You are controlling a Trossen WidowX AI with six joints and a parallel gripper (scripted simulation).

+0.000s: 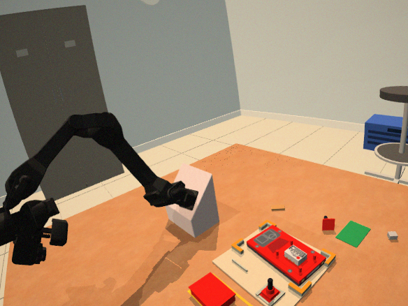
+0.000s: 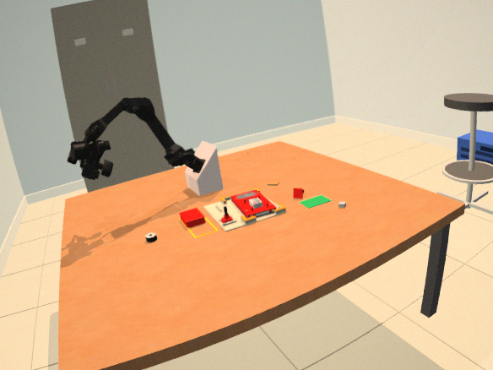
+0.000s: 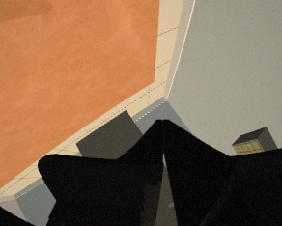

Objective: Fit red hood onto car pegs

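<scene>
White wedge block (image 1: 195, 202) away from shut pincer (image 1: 191, 198)

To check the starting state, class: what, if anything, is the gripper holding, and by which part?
Nothing. The gripper is shut and empty, up in the air away from the white wedge block; the red hood lies untouched on the table.

Orange table (image 2: 262, 270). White wedge block (image 1: 195, 202) at the arm's base. Beyond it: cream jig board (image 1: 227, 262), red hood (image 1: 211, 290), green square (image 1: 353, 233), small red block (image 1: 328, 223), grey cube (image 1: 392, 235), tan stick (image 1: 278, 208).
</scene>
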